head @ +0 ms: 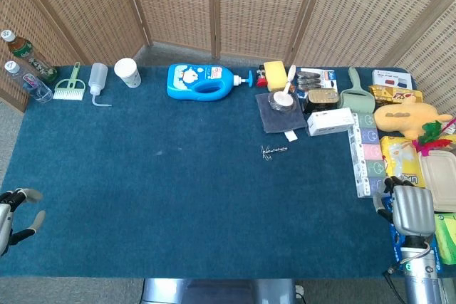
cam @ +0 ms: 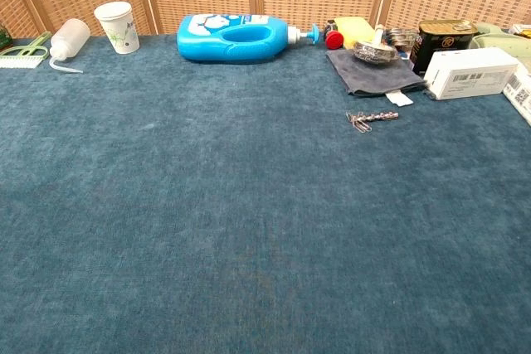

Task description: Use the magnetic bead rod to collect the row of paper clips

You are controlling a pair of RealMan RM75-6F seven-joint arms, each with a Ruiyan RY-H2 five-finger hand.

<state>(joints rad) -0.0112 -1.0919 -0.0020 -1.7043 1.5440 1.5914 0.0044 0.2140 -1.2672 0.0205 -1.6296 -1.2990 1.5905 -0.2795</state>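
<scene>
Steel rod (head: 278, 149): flat on cloth (head: 178, 190), clips (head: 266, 153) bunched at its left end
Progress: looks gathered, rod unheld
Left hand (head: 14, 213): fingers spread, empty
Right hand (head: 412, 211): fingers together, empty
</scene>
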